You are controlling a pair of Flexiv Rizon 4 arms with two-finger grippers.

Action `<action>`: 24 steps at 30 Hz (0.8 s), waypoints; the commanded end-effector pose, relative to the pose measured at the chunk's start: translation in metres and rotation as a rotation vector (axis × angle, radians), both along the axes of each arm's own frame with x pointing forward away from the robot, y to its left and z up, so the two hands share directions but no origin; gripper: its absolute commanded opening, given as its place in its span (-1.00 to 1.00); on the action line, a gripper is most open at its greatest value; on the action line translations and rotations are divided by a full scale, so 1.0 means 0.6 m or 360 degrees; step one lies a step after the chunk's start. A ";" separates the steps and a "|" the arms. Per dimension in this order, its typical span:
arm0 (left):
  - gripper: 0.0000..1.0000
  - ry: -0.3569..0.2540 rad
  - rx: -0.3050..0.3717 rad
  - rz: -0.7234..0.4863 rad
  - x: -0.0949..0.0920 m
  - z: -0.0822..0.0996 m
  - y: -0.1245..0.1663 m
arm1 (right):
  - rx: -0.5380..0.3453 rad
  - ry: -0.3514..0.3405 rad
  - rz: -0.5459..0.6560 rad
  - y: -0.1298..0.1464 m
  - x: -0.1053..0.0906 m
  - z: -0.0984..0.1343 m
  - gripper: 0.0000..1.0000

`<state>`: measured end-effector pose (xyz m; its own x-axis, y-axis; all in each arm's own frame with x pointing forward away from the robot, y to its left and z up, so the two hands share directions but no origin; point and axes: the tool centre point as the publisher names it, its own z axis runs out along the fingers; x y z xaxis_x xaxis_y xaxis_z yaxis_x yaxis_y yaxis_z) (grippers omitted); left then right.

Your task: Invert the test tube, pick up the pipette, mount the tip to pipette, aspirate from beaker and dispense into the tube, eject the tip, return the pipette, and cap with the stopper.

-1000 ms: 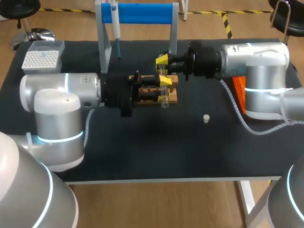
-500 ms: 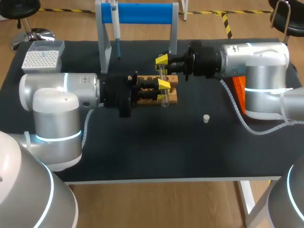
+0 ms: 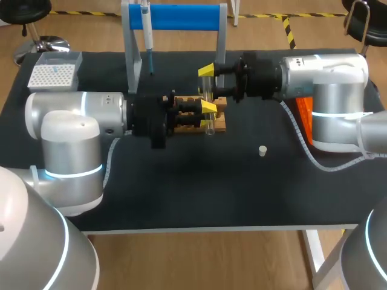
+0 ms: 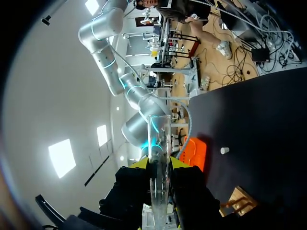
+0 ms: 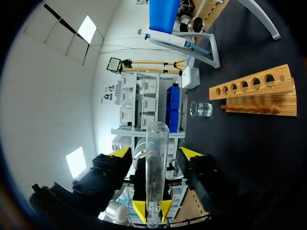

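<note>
Build, test tube (image 3: 209, 124): clear, thin-walled and rigid. Judged light, fragile and slick against hard fingertips.
Hold point: on the straight wall, away from both ends. Squeeze just enough to stop slip, never enough to crack.
Handling risk: likely to pivot or slide in a two-point pinch if swung fast. Keep clear of the wood below during any turn.
Location, test tube: in the air over the wooden rack (image 3: 219, 122), near the middle of the worktop (image 3: 181, 181) and toward its far edge. Not seated in any rack hole.
State, left gripper (image 4: 157, 167): clamped on the test tube, one yellow tip against each side of the wall.
State, right gripper (image 5: 157, 152): fingers spread wide, one on each side of the test tube, neither touching. Carries nothing.
Test tube relative to right gripper: centred between the open fingers and reaching out past their tips. The left gripper's hold sits nearer the opposite end.
Mouth end: cannot tell which end is open.
Location, stopper (image 3: 262, 151): on the worktop toward the right edge from the wooden rack, well apart from both grippers.
Location, pipette (image 3: 147, 27): hung on its stand at the far edge, untouched.
</note>
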<state>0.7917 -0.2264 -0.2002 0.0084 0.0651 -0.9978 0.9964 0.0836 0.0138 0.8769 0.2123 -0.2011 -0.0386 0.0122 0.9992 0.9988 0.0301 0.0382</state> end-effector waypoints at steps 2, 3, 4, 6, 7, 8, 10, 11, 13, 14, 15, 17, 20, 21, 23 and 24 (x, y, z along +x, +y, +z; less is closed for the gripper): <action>-1.00 -0.0003 0.0000 0.0000 0.000 0.001 0.000 | -0.0004 -0.0001 -0.0002 0.001 0.000 0.001 1.00; -1.00 -0.0003 0.0000 0.0000 0.000 0.001 0.000 | -0.0004 -0.0001 -0.0002 0.001 0.000 0.001 1.00; -1.00 -0.0003 0.0000 0.0000 0.000 0.001 0.000 | -0.0004 -0.0001 -0.0002 0.001 0.000 0.001 1.00; -1.00 -0.0003 0.0000 0.0000 0.000 0.001 0.000 | -0.0004 -0.0001 -0.0002 0.001 0.000 0.001 1.00; -1.00 -0.0003 0.0000 0.0000 0.000 0.001 0.000 | -0.0004 -0.0001 -0.0002 0.001 0.000 0.001 1.00; -1.00 -0.0003 0.0000 0.0000 0.000 0.001 0.000 | -0.0004 -0.0001 -0.0002 0.001 0.000 0.001 1.00; -1.00 -0.0003 0.0000 0.0000 0.000 0.001 0.000 | -0.0004 -0.0001 -0.0002 0.001 0.000 0.001 1.00; -1.00 -0.0003 0.0000 0.0000 0.000 0.001 0.000 | -0.0023 -0.0051 -0.0007 -0.002 0.000 0.002 1.00; -1.00 -0.0003 0.0000 0.0000 0.000 0.001 0.000 | -0.0032 -0.0137 -0.0037 -0.011 0.003 0.004 1.00; -1.00 -0.0003 0.0000 0.0000 0.000 0.001 0.000 | -0.0043 -0.0185 -0.0060 -0.017 0.005 0.004 1.00; -1.00 -0.0003 0.0000 0.0000 0.000 0.001 0.000 | -0.0063 -0.0222 -0.0058 -0.023 0.006 0.004 1.00; -1.00 -0.0003 0.0000 0.0000 0.000 0.001 0.000 | -0.0037 -0.0252 -0.0059 -0.038 0.010 0.004 1.00; -1.00 -0.0003 0.0000 0.0000 0.000 0.001 0.000 | -0.0047 -0.0382 -0.0069 -0.063 0.015 0.003 1.00; -1.00 -0.0003 0.0000 0.0000 0.000 0.001 0.000 | -0.0049 -0.0402 -0.0071 -0.072 0.017 0.002 1.00; -1.00 -0.0003 0.0000 0.0000 0.000 0.001 0.000 | -0.0070 -0.0487 -0.0085 -0.092 0.023 -0.001 1.00; -1.00 -0.0003 0.0000 0.0000 0.000 0.001 0.000 | -0.0085 -0.0507 -0.0092 -0.102 0.027 -0.004 1.00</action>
